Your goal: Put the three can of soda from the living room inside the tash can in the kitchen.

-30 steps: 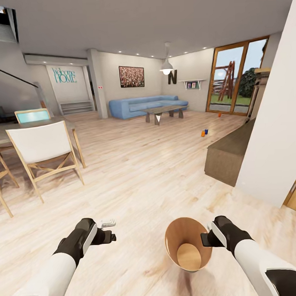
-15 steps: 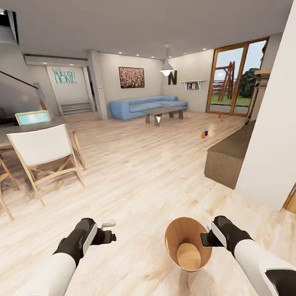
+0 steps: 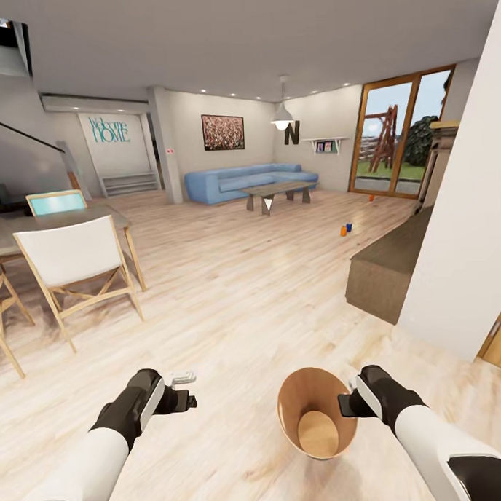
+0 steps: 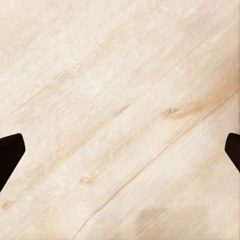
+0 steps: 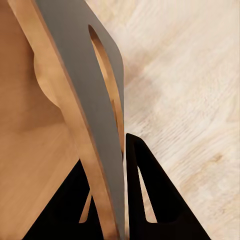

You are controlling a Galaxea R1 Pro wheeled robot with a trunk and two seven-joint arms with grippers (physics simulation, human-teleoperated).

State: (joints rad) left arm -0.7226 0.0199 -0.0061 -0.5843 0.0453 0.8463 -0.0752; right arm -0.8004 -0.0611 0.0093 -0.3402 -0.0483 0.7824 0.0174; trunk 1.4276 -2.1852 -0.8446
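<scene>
Right arm: extended forward and low at the head view's right, the right gripper (image 3: 349,404) brought up against the near right side of the tash can (image 3: 292,410).
Right claw: closed on the bin's wall; in the right wrist view the thin grey wall (image 5: 95,125) is seen pinched between the two dark fingers (image 5: 150,195), one inside and one outside.
Left arm: extended forward at the head view's left, the left gripper (image 3: 185,390) held above bare floor (image 3: 238,295).
Left claw: spread wide and gripping nothing; in the left wrist view only the two dark fingertips (image 4: 10,155) are seen at opposite edges, with pale wood between them.
Bin orientation: long axis tilted, the mouth turned up and towards the head camera, so the copper-brown inside and the round bottom are visible.
Bin contents: nothing is seen inside.
Bin position: low in the head view, between the two arms, close to the right one.
Cans: two small cans (image 3: 344,229) are seen far off on the floor, just beside each other, near the dark low cabinet (image 3: 386,266); whether upright or lying cannot be told. A third small orange object (image 3: 371,197) lies near the glass doors (image 3: 398,131), too small to identify.
Room beyond: blue sofa (image 3: 240,179) and low table (image 3: 277,191) at the far wall.
</scene>
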